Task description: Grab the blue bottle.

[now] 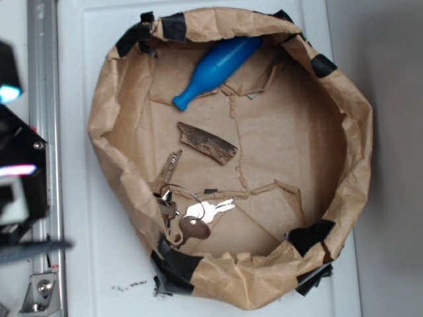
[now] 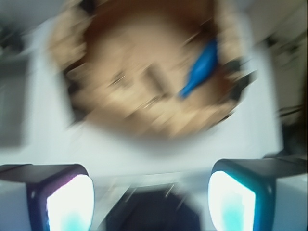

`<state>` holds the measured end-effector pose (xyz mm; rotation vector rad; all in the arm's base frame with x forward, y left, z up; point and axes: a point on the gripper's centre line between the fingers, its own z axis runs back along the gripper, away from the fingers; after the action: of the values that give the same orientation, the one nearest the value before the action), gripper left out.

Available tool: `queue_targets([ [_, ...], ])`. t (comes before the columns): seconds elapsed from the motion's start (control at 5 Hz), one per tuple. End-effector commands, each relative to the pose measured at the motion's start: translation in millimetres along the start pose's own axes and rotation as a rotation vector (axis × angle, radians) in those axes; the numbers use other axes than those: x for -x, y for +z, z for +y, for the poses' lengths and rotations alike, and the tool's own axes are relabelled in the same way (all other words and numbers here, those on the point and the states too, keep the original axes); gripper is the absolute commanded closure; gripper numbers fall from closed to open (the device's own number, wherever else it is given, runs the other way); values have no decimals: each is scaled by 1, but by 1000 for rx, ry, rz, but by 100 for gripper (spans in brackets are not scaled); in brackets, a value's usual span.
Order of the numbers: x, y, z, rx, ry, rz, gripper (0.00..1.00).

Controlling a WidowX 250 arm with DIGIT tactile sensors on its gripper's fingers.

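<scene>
Blue bottle, far from open jaws

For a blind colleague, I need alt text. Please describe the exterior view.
A blue bottle lies on its side at the far edge of a round brown paper basin, neck toward the middle. Below it lie a wood piece and keys. The robot arm is at the left, outside the basin.

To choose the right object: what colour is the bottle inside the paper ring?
Bright blue bottle, clearest in the exterior view.
</scene>
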<state>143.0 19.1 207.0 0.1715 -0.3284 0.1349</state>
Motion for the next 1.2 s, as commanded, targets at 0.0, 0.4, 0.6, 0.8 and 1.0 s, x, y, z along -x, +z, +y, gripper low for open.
queue_targets([
  [0.0, -48, -56, 4, 14, 250, -84, 0],
  [0.4, -92, -129, -3, 179, 451, -56, 0],
  [0.6, -74, -167, 0, 122, 546, -28, 0],
  [0.8, -54, -171, 11, 98, 556, 4, 0],
  [1.0, -31, -166, 33, 77, 600, 34, 0],
])
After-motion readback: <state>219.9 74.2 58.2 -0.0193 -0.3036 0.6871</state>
